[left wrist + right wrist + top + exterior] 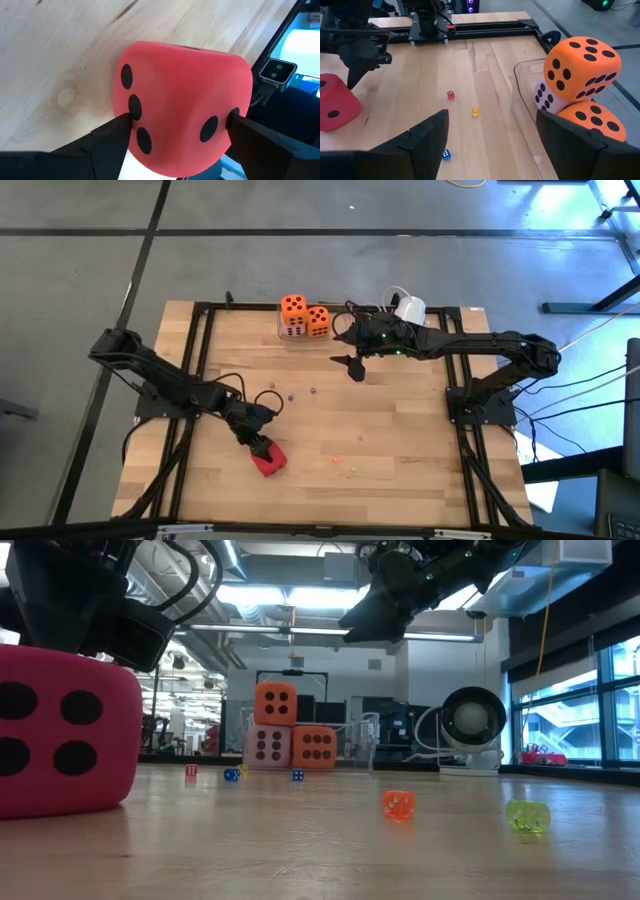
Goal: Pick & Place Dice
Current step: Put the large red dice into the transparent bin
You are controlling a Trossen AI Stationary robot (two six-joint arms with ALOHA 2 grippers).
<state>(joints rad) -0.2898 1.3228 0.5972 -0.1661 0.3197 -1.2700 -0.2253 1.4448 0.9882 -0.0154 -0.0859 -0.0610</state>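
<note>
Here left gripper [177, 127] clasps red die [182, 100]; right gripper [352, 366] open, empty; markings: pips only

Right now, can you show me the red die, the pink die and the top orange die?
red die [185, 95]: left wrist view, middle of its top face.
pale pink die [268, 746]: low view, its pip face.
top orange die [582, 62]: right wrist view, front corner.
</note>
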